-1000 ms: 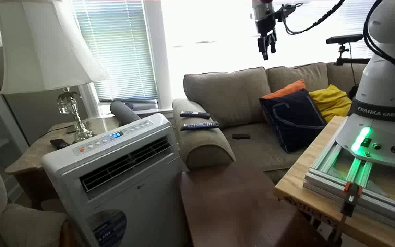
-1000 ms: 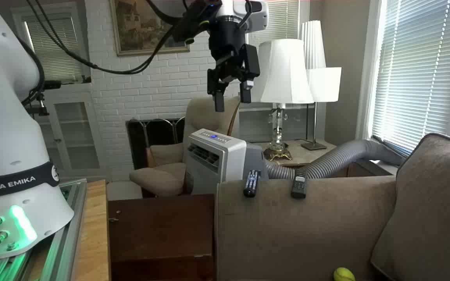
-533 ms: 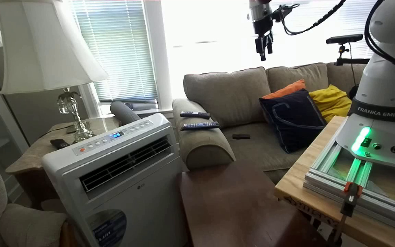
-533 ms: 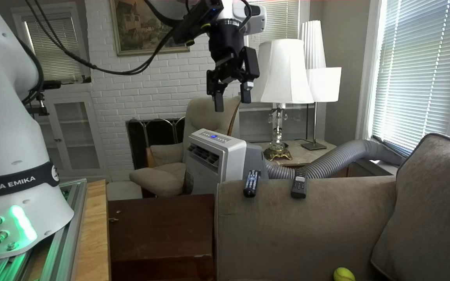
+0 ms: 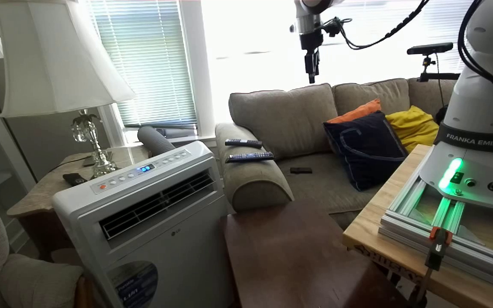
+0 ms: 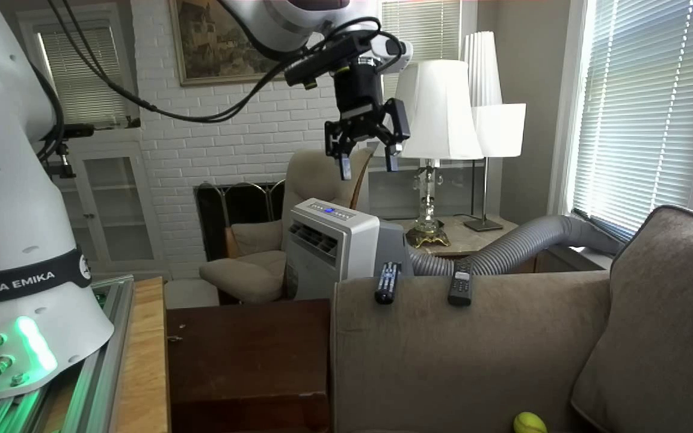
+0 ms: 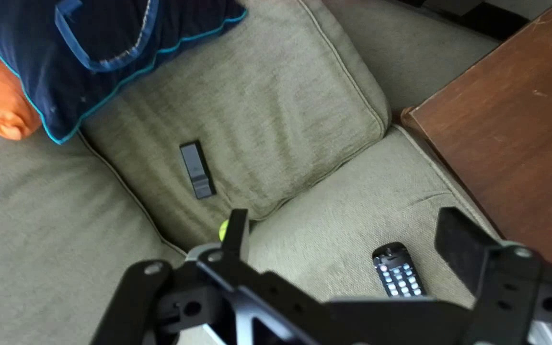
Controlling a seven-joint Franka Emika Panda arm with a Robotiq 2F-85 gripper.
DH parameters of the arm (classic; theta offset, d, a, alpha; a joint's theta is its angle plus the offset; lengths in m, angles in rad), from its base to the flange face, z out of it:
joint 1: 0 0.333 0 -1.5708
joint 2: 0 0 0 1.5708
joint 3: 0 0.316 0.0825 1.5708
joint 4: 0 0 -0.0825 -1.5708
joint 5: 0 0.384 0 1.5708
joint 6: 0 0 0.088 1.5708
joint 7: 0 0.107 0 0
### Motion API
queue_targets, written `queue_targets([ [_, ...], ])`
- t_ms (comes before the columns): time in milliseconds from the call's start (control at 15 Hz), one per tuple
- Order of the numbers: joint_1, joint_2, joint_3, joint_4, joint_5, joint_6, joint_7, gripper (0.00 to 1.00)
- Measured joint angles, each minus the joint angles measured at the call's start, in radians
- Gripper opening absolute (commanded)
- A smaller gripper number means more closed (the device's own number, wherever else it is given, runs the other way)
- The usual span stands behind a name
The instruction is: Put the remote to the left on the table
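Two dark remotes lie side by side on the sofa arm. The remote nearer the table (image 5: 250, 157) (image 6: 387, 282) has pale keys, and its far half is hidden behind the gripper in the wrist view (image 7: 398, 269). The second remote (image 5: 243, 143) (image 6: 460, 282) lies nearer the window; I cannot see it in the wrist view. The low brown table (image 5: 289, 256) (image 6: 247, 349) (image 7: 520, 124) stands against the sofa arm's front. My gripper (image 5: 312, 80) (image 6: 368, 170) (image 7: 343, 215) is open and empty, pointing down, high above the sofa.
A small dark object (image 5: 301, 170) (image 7: 197, 169) and a tennis ball (image 6: 529, 423) lie on the sofa seat. A dark blue pillow (image 5: 364, 149) is further along. A white air conditioner (image 5: 165, 239) (image 6: 334, 240) stands beside the table, with a lamp (image 6: 437, 114) behind it.
My gripper has moved left and a little down in an exterior view, towards the sofa arm's side, and has turned slightly. It stays open. The remotes have not moved.
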Motion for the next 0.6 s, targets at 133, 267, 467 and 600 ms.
queue_targets([
  [133,0.016,0.065,0.005,0.041,0.057,0.035,-0.087,1.00],
  [267,0.024,0.138,0.019,0.091,0.130,0.061,-0.187,1.00],
  [467,0.024,0.254,0.058,0.174,0.210,0.083,-0.303,1.00],
  [600,0.024,0.333,0.090,0.224,0.233,0.121,-0.334,1.00],
])
